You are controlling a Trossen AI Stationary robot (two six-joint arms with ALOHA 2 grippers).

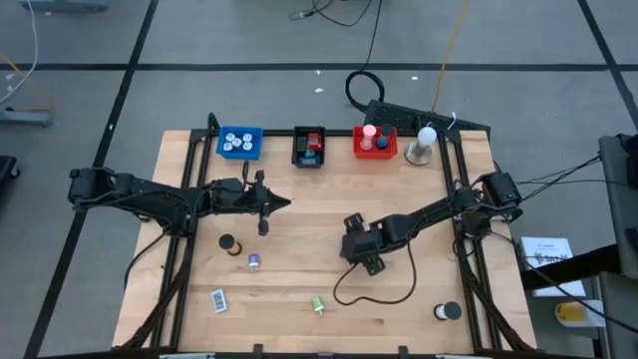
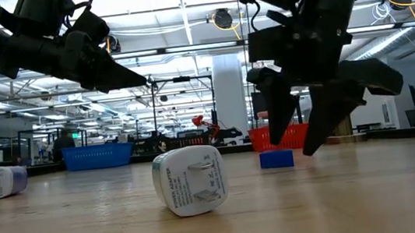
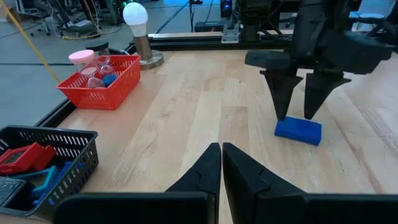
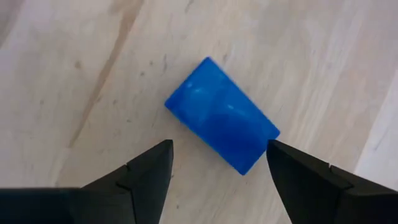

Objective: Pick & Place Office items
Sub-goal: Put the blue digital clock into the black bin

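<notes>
High view: right gripper (image 1: 361, 251) hung mid-worktop (image 1: 299, 199), left gripper (image 1: 276, 204) waiting nearby. Left wrist view: left jaws together; right jaws apart above blue block (image 3: 298, 130) lying flat. Right wrist view: block (image 4: 222, 132) sat skewed between the jaws; looked rigid, light, smooth, best pinched across short sides.

3 trays sat along the table's (image 1: 299, 214) far edge: blue (image 1: 239, 142), black (image 1: 310, 147) and red (image 1: 375, 142), with a ball-topped stand (image 1: 424, 146) just beside the red one. The left gripper (image 1: 265, 202) hung left of centre and the right gripper (image 1: 364, 245) near the middle. Small items lay nearer the front: a black cylinder (image 1: 228, 242), a purple one (image 1: 254, 261), a white rectangle (image 1: 218, 299), a green piece (image 1: 318, 305) and a black-and-white cylinder (image 1: 447, 312).
</notes>
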